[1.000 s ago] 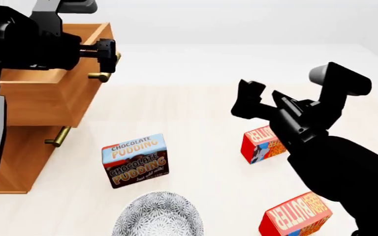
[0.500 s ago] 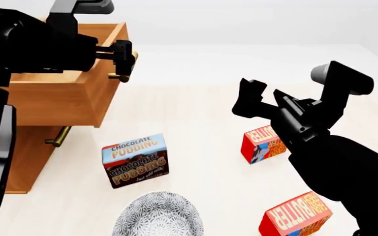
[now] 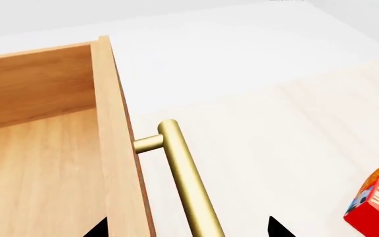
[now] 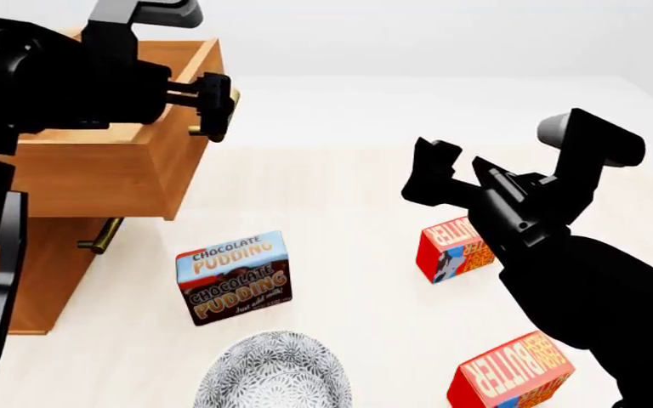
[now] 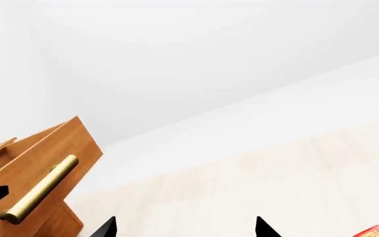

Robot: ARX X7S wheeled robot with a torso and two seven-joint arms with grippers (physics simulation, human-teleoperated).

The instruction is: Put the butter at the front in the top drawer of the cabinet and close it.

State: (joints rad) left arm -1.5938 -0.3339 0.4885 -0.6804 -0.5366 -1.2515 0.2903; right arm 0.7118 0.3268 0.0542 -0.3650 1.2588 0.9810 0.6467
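We have the top drawer [image 4: 111, 161] of the cabinet [image 4: 31, 272] pulled well out, and our left gripper [image 4: 207, 106] sits at its brass handle [image 3: 183, 177] with the fingers set to either side of the bar; whether they actually pinch it we cannot tell. The right gripper [image 4: 445, 174] hangs spread apart and empty above the table [image 4: 338, 195], just to the far side of one red butter carton [image 4: 454, 248]. The butter at the front [image 4: 513, 374], the one we want, lies nearer to us at the right, well apart from the drawer. Between them stand a chocolate pudding box [image 4: 234, 276] and a patterned bowl [image 4: 272, 374]. To finish this step well, we should let go of the handle cleanly, without nudging the drawer back in, and lift the left arm clear of the opening. Then we bring the right hand back over the near carton, not the far one.
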